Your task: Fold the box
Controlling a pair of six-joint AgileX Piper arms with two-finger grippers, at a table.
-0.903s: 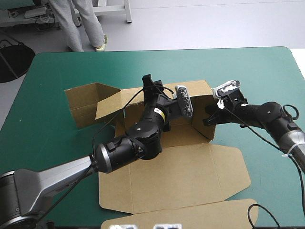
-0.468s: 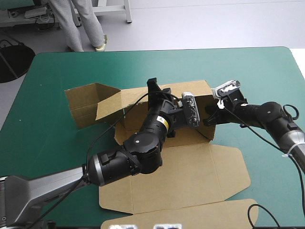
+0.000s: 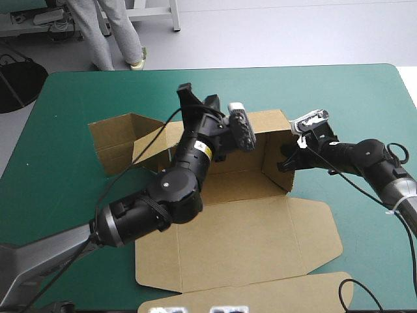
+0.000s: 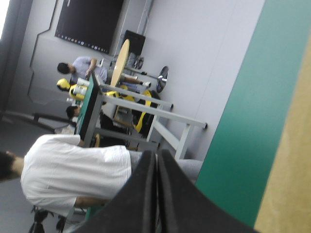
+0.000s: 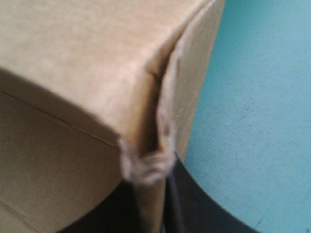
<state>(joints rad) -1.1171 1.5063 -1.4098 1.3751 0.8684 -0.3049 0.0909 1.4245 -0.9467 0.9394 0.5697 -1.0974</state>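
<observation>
brown box (image 3: 260,228) wall edge clamped in right claw (image 3: 287,158); left claw (image 4: 156,158) together above far wall.

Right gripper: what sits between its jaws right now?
The box: its raised wall's corner edge is pinched between the right gripper's nearly shut jaws, seen in the right wrist view.

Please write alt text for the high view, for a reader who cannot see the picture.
A brown box lies half folded on a teal-green table, its far walls raised and its lid flat toward the near edge. The right gripper pinches the right wall, and the left gripper is raised over the back wall.
</observation>
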